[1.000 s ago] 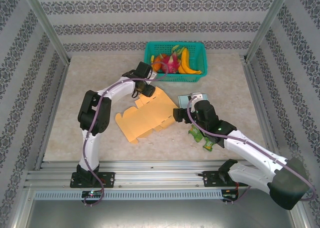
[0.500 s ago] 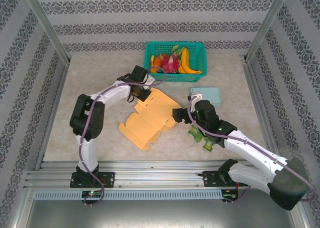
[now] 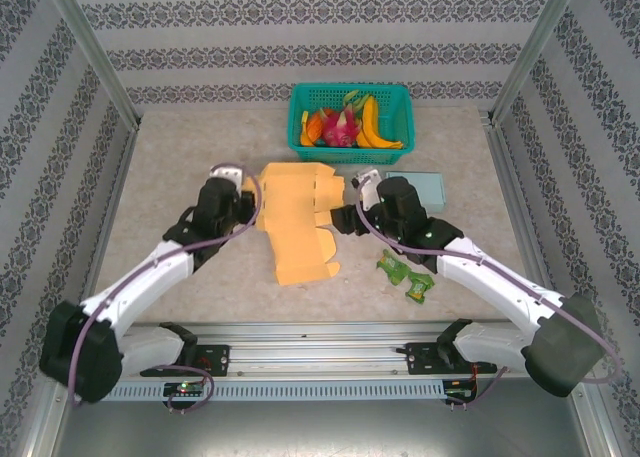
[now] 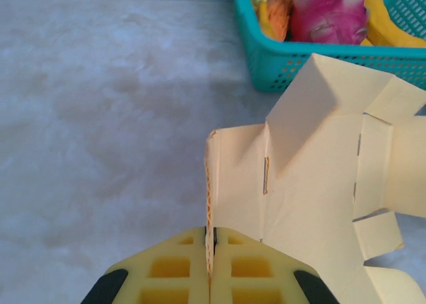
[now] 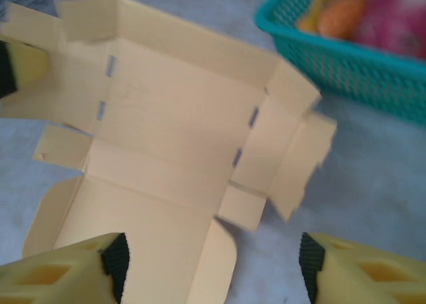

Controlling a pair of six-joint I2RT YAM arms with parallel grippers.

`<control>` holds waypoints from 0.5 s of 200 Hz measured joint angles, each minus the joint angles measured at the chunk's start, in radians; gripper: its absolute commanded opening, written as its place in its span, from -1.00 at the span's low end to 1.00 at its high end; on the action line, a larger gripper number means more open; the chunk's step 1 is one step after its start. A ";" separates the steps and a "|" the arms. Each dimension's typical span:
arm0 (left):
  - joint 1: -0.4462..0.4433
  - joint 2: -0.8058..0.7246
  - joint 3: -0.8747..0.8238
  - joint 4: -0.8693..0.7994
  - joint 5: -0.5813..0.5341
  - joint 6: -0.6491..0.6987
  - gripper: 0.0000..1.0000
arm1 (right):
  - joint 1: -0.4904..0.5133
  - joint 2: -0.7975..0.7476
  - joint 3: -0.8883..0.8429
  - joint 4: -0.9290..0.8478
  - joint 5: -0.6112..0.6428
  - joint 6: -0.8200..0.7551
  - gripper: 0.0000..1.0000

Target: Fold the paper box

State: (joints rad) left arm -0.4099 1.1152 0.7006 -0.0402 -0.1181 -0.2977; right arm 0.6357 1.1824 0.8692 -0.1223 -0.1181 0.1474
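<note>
Left gripper (image 4: 210, 236) is clamped tight on the paper box (image 4: 313, 184), its two yellow pads meeting on one thin edge of the blank, with the card standing on edge between them. From those pads the box spreads ahead and to the right as an unfolded sheet. Its flaps are half raised, its slots and creases show, and most of it is held up off the table (image 4: 100, 151). Right gripper (image 5: 213, 261) faces the opposite side with its jaws wide apart and nothing between them. The rounded flap lies just ahead of one of its fingers; whether that finger touches the card I cannot tell.

The likeliest trouble, as I judge it, is the pinch itself. So little card is held that any pull from the far side could slide the edge out or tear it. If the right gripper closes on the rounded flap rather than a wall panel, the fold would start at the wrong crease and buckle the sheet. Two arms drawing apart could rip the card at its slots.

Beyond the box's far flaps, near both grippers, sits the teal basket (image 3: 395, 157) of fruit, and a swinging flap could catch its rim. Green packets (image 3: 405, 275) lie beside the right arm, behind its gripper, where a low elbow could sweep them.
</note>
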 measured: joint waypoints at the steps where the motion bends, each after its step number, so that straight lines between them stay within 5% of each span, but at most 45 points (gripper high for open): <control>1: 0.000 -0.005 -0.006 0.002 0.000 -0.002 -1.00 | 0.000 0.001 0.003 0.000 -0.005 -0.010 0.26; 53: 0.000 -0.392 -0.345 0.166 0.020 -0.051 -1.00 | 0.010 0.156 0.289 -0.184 -0.256 -0.629 0.20; 100: -0.002 -0.610 -0.516 0.283 0.051 -0.044 -1.00 | 0.039 0.299 0.480 -0.454 -0.197 -1.148 0.14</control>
State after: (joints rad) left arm -0.4118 0.5056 0.1844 0.2432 -0.0669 -0.3420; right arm 0.6746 1.4818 1.3491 -0.5766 -0.3153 -1.0008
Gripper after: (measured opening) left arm 0.060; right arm 0.600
